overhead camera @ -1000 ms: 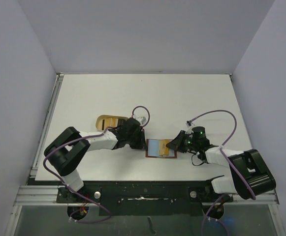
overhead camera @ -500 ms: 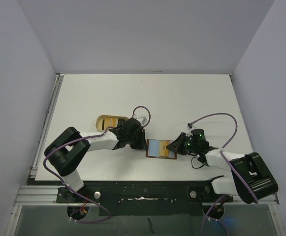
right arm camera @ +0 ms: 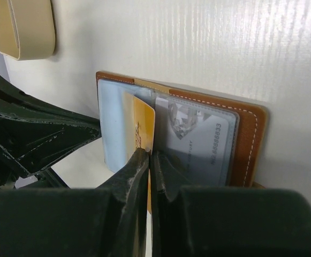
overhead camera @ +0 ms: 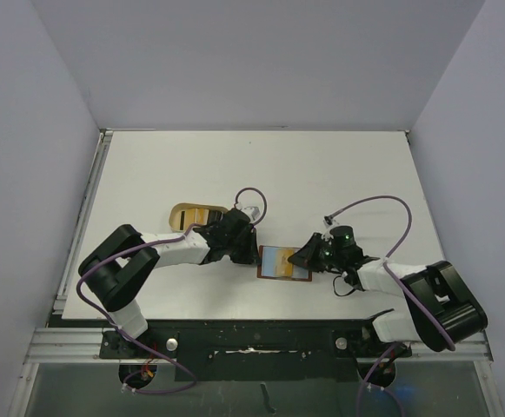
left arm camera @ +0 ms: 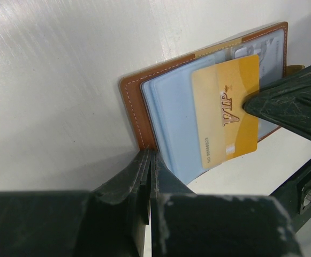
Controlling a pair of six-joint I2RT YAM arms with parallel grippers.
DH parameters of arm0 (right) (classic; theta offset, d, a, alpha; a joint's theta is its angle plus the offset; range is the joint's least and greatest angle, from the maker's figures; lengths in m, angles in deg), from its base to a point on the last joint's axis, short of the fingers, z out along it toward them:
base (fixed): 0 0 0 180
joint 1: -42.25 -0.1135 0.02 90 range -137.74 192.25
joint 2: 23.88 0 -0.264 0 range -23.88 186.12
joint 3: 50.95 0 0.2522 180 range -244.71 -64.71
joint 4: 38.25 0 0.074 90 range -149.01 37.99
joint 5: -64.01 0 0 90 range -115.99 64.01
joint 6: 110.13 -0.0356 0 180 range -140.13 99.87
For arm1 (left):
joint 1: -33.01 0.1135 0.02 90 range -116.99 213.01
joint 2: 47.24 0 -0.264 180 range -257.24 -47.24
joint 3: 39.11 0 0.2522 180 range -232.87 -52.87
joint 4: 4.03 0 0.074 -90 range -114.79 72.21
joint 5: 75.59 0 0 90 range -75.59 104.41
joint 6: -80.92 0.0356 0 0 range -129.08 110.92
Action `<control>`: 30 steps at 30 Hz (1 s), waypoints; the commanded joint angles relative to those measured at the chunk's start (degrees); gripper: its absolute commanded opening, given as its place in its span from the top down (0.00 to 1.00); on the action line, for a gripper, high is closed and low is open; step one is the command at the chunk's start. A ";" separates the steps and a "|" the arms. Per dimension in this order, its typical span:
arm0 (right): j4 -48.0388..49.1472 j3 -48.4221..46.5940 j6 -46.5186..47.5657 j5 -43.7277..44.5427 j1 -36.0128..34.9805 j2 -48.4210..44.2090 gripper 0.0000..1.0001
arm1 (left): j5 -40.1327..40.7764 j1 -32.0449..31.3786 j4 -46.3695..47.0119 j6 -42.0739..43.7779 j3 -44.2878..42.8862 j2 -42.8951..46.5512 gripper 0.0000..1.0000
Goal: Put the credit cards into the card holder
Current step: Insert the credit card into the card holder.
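The card holder (overhead camera: 274,273) lies open on the table, brown leather with pale blue clear sleeves (left arm camera: 171,123). A gold credit card (left arm camera: 227,112) lies slanted across the sleeves, and my right gripper (right arm camera: 150,154) is shut on its edge; this gripper (overhead camera: 306,257) is at the holder's right half. A grey credit card (right arm camera: 198,134) sits inside the right-hand sleeve. My left gripper (left arm camera: 151,155) is shut, its tips touching the holder's brown left edge (left arm camera: 131,107); whether it pinches the leather is hidden. It (overhead camera: 250,253) stands at the holder's left side.
The tan oblong tray (overhead camera: 196,215) with rounded ends lies just behind my left arm, and shows at the top left (right arm camera: 24,27) in the right wrist view. Purple cables loop over both wrists. White walls enclose the table.
My right gripper has shifted slightly left and lower with the gold card, bringing it flatter over the holder. The left arm and the holder have stayed put.
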 commanded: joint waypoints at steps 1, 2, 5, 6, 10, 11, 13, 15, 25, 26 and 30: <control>-4.49 -2.64 4.62 0.95 -0.84 2.23 0.98 | 0.51 -1.03 -2.39 1.15 -0.90 -1.58 1.00; -4.71 -3.25 4.96 0.99 -0.80 2.53 0.96 | 0.44 -1.03 -2.34 1.09 -0.90 -1.54 1.00; -4.71 -4.55 5.07 0.77 -0.95 3.94 0.89 | 0.32 -1.11 -2.08 0.96 -0.82 -1.45 1.00; -4.65 -4.88 4.89 0.64 -1.23 4.41 0.88 | 0.32 -1.11 -2.04 0.91 -0.87 -1.43 1.00; -3.89 -5.86 3.46 1.19 -2.78 5.61 0.79 | 0.24 -1.22 -1.94 0.76 -0.73 -1.38 1.00; -4.01 -6.16 3.19 1.51 -3.26 5.87 0.77 | 0.24 -1.28 -1.94 0.70 -0.73 -1.35 1.00; -5.27 -7.56 2.91 2.40 -4.19 6.25 0.72 | 0.38 -1.24 -1.86 0.56 -0.57 -1.28 1.00; -7.27 -8.93 2.86 3.50 -5.15 6.52 0.67 | 0.77 -1.38 -1.77 0.38 -0.32 -1.02 1.00; -19.70 -12.27 6.65 9.34 -5.97 0.29 0.50 | 1.96 -1.37 -1.99 0.10 0.14 0.14 1.00; -21.14 -12.76 7.17 9.81 -5.85 -0.76 0.48 | 2.27 -1.33 -2.15 0.03 0.29 0.34 1.00; -26.84 -15.02 9.08 12.25 -5.43 -4.54 0.41 | 3.91 -1.38 -3.11 -1.19 0.20 1.69 1.00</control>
